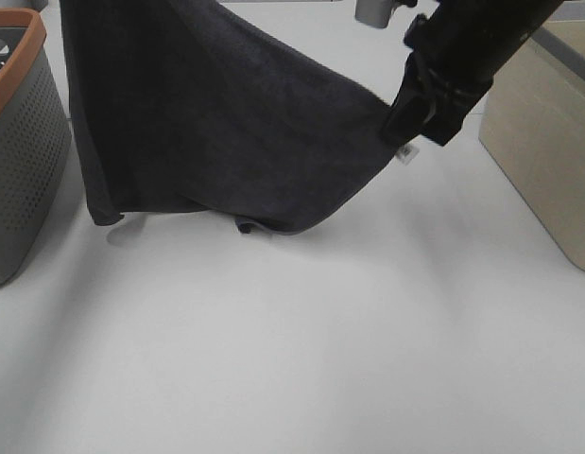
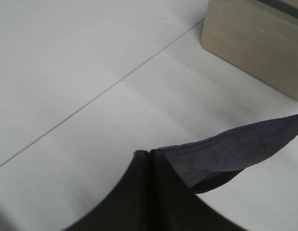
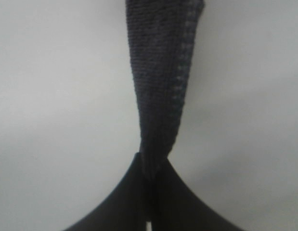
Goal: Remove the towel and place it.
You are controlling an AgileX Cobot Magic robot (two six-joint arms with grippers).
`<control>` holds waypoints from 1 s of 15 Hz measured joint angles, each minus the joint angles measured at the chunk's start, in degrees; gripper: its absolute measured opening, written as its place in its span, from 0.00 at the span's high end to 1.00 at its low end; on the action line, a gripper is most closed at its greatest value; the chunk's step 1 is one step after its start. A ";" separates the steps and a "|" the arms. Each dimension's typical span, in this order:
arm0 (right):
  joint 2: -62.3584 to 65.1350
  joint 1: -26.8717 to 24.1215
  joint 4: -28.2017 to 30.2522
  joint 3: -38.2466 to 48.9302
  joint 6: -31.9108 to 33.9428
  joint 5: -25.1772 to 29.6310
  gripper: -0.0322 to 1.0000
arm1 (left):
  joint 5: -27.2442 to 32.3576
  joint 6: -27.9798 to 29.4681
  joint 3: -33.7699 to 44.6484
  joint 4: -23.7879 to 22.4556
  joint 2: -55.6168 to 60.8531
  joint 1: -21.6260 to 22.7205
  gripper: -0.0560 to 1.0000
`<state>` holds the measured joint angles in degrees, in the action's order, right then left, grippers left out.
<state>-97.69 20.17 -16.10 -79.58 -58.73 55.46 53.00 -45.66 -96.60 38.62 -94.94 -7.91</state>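
The dark charcoal towel (image 1: 207,123) hangs spread between my two grippers, and its lower fold touches the white table (image 1: 292,359). My right gripper (image 1: 407,121) is shut on the towel's right corner, just above the small white tag (image 1: 406,153). In the right wrist view the closed jaws (image 3: 149,166) pinch a twisted strip of towel (image 3: 161,86). In the left wrist view my left gripper (image 2: 149,155) is shut on the towel's stitched hem (image 2: 230,149). In the exterior view the left gripper is out of frame above the top edge.
A grey perforated basket with an orange rim (image 1: 18,142) stands at the left edge. A pale wooden box (image 1: 547,142) stands at the right, and it also shows in the left wrist view (image 2: 254,38). A grey object (image 1: 372,11) sits at the back.
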 joint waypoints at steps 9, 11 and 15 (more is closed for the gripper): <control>3.09 0.00 21.37 -13.18 20.05 -1.72 0.95 | -16.96 -4.53 13.35 15.24 -0.06 -0.06 0.95; 3.09 0.00 22.00 -13.18 25.67 -8.94 0.95 | -23.95 -4.81 13.69 15.36 -0.11 -0.06 0.95; 0.17 0.00 28.36 -13.29 38.10 -23.72 0.95 | -33.52 -7.62 13.69 18.05 -3.32 -0.29 0.95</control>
<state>-97.52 20.17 12.26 -92.88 -20.63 31.74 19.48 -53.29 -82.91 56.67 -98.26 -8.19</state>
